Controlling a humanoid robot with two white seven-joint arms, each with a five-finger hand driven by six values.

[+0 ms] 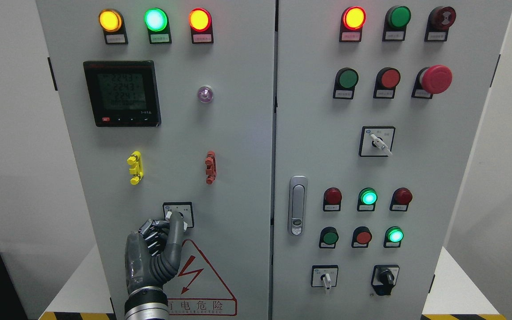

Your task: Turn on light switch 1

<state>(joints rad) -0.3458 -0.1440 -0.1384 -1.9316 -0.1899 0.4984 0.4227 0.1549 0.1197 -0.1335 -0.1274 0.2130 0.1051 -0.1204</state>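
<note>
The left hand [149,260] rises from the bottom edge at the lower left of the left cabinet door [167,146]. Its arm is nearly vertical, with the back of the hand towards the camera. One finger is stretched upward, and its tip touches, or very nearly touches, the white knob of light switch 1 [178,215], a small rotary selector in a black-framed plate low on that door, just above the red warning triangle [196,278]. The other fingers [151,231] are curled in together beside the palm and grip nothing; the hand is set to poke or nudge rather than to clamp.

I judge slipping to be the main risk. A single fingertip on a small knob has little purchase, so a push that is off-axis may slide off the lever and leave the switch unturned, or only half turned between its positions. The outstretched finger also hides part of the knob, so I cannot tell which way it points, and a push in the wrong direction would do nothing useful. The folded knuckles sit close to the door face and could scrape it if the wrist rolls.

Further right, the door handle [297,205] and the other selectors, including the rotary switch [376,142] on the right door, are well apart from the hand and in little danger. The right hand does not show.
</note>
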